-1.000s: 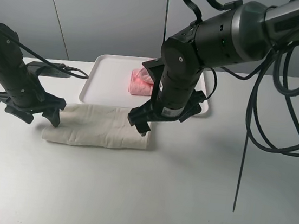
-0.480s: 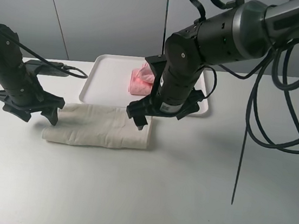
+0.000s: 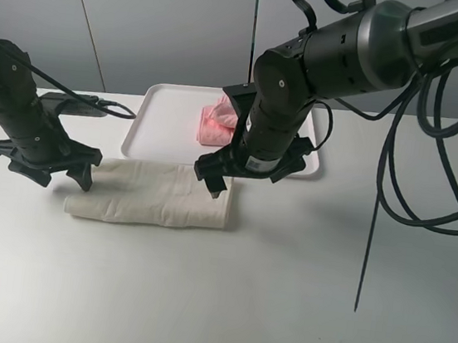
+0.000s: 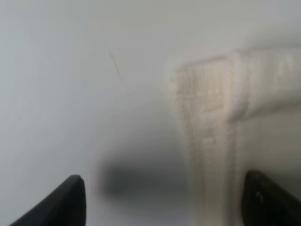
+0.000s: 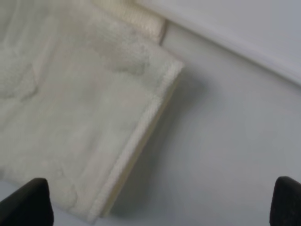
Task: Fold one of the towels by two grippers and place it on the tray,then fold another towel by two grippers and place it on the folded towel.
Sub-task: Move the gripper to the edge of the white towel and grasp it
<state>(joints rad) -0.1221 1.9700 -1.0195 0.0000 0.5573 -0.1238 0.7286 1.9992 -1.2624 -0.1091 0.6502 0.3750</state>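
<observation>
**Surface:** white table (image 3: 295,313), matte, w/ soft shadows under both arms.

**Room:** grey panelled wall (image 3: 164,21) behind, thin seams visible.

**Tray** (image 3: 161,125): white, at back centre of table. Holds a pink towel (image 3: 213,126), bunched, toward its middle.

**Cream towel** (image 3: 151,195): folded into a long strip, flat on table just in front of tray, not on it.

**Left gripper** (image 4: 169,197): low at strip's left end. Jaws spread wide, nothing held; one finger over cloth, other over bare table.

**Right gripper** (image 5: 157,200): above strip's right end. Jaws wide apart, empty.

**Misc.:** black block w/ cord (image 3: 70,104) at back left; loose black cables (image 3: 367,255) hanging at right.
</observation>
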